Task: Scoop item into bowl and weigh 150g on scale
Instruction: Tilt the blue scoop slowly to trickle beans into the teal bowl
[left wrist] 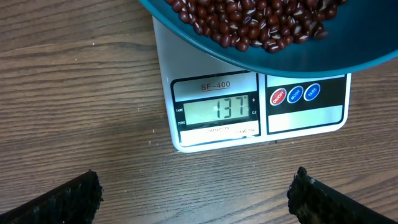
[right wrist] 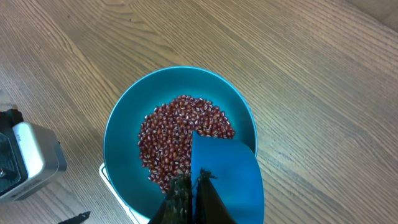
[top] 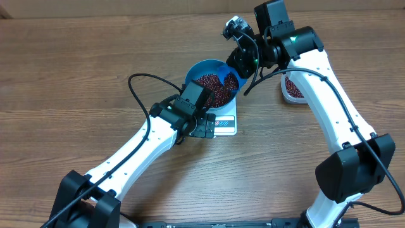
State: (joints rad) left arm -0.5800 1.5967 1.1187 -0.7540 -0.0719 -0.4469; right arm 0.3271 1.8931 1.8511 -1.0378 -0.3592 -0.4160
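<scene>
Only in the left wrist view is the front of the small flat white square kitchen scale [left wrist: 305,121] being shown clearly, with 137 being displayed on its screen. The left gripper [left wrist: 196,202] is being held wide open and empty just in front of it, over the brown wooden table [left wrist: 74,93]. Overhead, the round blue bowl [top: 195,69] is being carried by the scale, and the small dark red-brown beans [top: 214,88] are being seen heaped inside it. From the right wrist, the small blue plastic scoop [right wrist: 227,177] is being gripped by the closed right gripper [right wrist: 189,196] over the bowl. Farther right, more beans are being held in a clear plastic tub [top: 291,97].
</scene>
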